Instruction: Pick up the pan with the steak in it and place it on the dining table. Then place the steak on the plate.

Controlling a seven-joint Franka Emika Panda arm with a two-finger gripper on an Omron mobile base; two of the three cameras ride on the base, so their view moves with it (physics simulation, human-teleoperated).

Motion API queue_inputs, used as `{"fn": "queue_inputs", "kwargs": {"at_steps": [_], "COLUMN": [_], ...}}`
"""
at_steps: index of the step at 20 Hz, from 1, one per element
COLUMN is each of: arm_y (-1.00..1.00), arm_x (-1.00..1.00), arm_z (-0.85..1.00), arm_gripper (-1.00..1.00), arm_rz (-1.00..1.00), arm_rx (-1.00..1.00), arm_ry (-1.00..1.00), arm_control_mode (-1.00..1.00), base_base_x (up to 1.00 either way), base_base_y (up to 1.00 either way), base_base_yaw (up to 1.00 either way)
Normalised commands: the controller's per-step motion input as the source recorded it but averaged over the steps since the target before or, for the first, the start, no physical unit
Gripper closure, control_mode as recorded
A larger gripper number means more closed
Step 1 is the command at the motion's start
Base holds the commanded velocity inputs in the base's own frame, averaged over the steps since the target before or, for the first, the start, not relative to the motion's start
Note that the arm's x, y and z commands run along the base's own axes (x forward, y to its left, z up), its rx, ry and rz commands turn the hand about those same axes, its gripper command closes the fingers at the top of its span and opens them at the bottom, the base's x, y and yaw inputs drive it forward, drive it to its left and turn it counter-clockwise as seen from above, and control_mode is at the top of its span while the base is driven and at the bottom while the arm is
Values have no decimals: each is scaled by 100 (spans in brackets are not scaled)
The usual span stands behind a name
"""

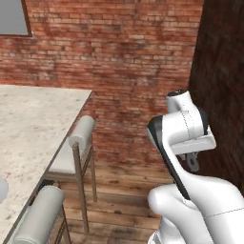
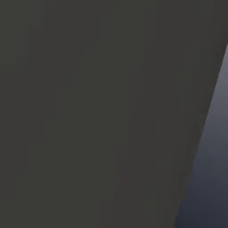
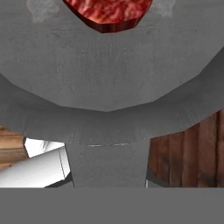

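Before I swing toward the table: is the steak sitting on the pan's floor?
Touching. The hand view shows the steak lying flat on the pan floor, no gap.

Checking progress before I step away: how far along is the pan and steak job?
Done: the pan looks lifted, wooden floor showing beneath it, steak inside. In hand: the gripper, shut, seems to hold its handle. Left: setting it on the dining table, then plating the steak.

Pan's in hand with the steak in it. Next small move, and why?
Probably carry the pan left toward the dining table, keeping it level. The hand view shows the steak loose inside it above wooden floor, handle toward the camera; the table's stone top lies left of the arm.
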Motion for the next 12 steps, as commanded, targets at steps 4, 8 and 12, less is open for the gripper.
{"fn": "queue_inputs", "kwargs": {"at_steps": [4, 8, 12], "arm_y": [0, 0, 0], "arm_x": [0, 0, 0], "arm_z": [0, 0, 0], "arm_gripper": [100, 100, 100], "arm_rz": [0, 0, 0], "arm_rx": [0, 0, 0], "arm_ry": [0, 0, 0], "arm_control_mode": [100, 100, 100], "base_base_x": [0, 0, 0], "base_base_y": [1, 1, 1], "base_base_yaw": [50, 50, 50]}}
